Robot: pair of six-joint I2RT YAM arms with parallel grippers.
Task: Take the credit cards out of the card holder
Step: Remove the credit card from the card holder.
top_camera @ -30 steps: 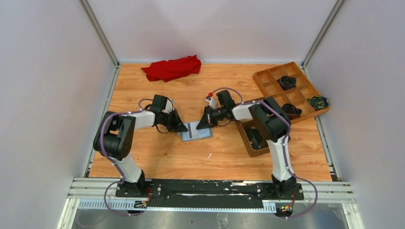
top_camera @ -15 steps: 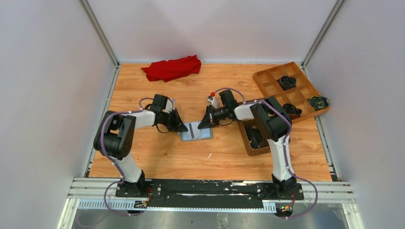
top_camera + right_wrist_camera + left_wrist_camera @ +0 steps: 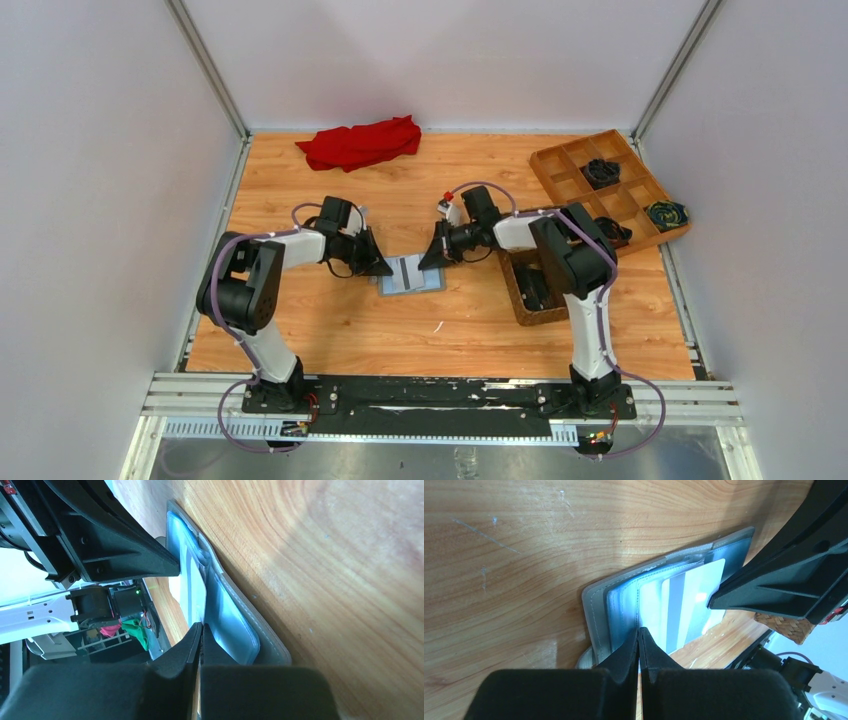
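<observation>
1. Wallet (image 3: 411,274) lies open mid-table (image 3: 330,335) between the two grippers; grey rim, glossy blue-grey pockets inside
2. Pale card (image 3: 696,600) with a grey stripe sits in a pocket; any print is lost in glare and unreadable
3. Left gripper (image 3: 640,631): fingers pressed together, tip down on the wallet's left half
4. Right gripper (image 3: 200,626): fingers closed, tip at the card's edge; cannot tell whether it pinches the card
5. Only one card made out; the fingers hide part of the wallet in both wrist views

Card holder (image 3: 621,605) grey/blue-grey; card (image 3: 701,587) pale w/ grey stripe; cloth (image 3: 360,142) red.
</observation>
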